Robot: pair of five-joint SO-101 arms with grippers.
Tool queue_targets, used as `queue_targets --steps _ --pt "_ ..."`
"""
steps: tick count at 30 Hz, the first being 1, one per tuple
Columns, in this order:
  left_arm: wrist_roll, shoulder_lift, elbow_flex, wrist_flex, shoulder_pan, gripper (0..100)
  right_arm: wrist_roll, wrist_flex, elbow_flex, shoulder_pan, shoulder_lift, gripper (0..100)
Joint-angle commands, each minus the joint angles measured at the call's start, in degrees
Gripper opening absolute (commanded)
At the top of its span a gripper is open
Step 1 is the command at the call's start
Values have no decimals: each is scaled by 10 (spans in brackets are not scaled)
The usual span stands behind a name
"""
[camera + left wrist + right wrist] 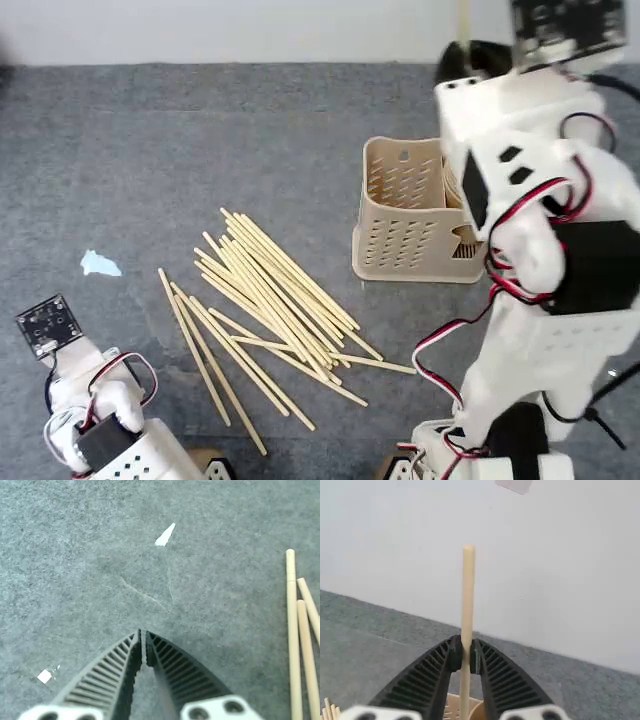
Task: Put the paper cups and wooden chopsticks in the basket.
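on the grey felt surface (200, 120), a beige perforated plastic basket (405, 235) stands near a loose pile of pale wooden chopsticks (270, 300); the right end effector (466, 654) clamps one chopstick (468, 580) upright over the basket, seemingly for dropping in, the left end effector (142, 636) closed, empty.

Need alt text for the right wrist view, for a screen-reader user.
The right end effector is shut on a chopstick that sticks out past its tips, in front of a white wall. Part of the basket shows right by it, and grey carpet runs to the wall.
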Motion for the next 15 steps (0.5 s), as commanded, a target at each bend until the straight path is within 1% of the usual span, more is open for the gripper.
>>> queue_targets --steps 1,6,15 --pt "-6 -6 -3 -11 2 13 4 -5 -18 8 -51 9" --pt "-6 -6 -3 -11 2 13 4 45 13 -11 -104 9" --pt "-6 -6 -3 -11 2 13 4 11 157 -15 -211 9"
